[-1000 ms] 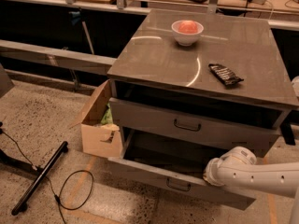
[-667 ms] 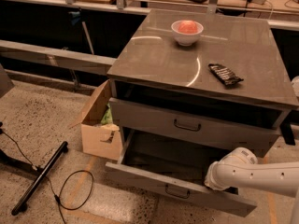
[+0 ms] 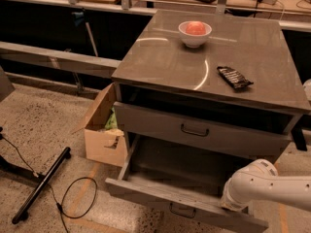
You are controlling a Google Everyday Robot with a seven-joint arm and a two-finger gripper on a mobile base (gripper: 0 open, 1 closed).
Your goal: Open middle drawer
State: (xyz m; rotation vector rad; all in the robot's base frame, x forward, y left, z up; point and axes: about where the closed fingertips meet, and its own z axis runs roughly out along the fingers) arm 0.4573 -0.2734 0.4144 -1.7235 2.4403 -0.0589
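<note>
The middle drawer (image 3: 187, 208) is pulled well out of the grey cabinet, towards the camera. Its plain grey tray (image 3: 180, 166) shows inside, and its small dark loop handle (image 3: 182, 210) is at the centre of the front. My white arm comes in from the lower right. My gripper (image 3: 228, 204) is at the top edge of the drawer front, right of the handle, mostly hidden by the wrist. The drawer above (image 3: 199, 130), with its own loop handle, stands only slightly out.
On the cabinet top (image 3: 160, 62) are a white bowl (image 3: 195, 33) holding something red and a dark packet (image 3: 234, 77). An open cardboard box (image 3: 102, 130) stands against the cabinet's left side. A black bar (image 3: 41, 184) and a cable (image 3: 73, 198) lie on the floor at left.
The middle drawer has slid further out towards the camera, showing more of its tray. My arm has drawn back with the drawer front.
</note>
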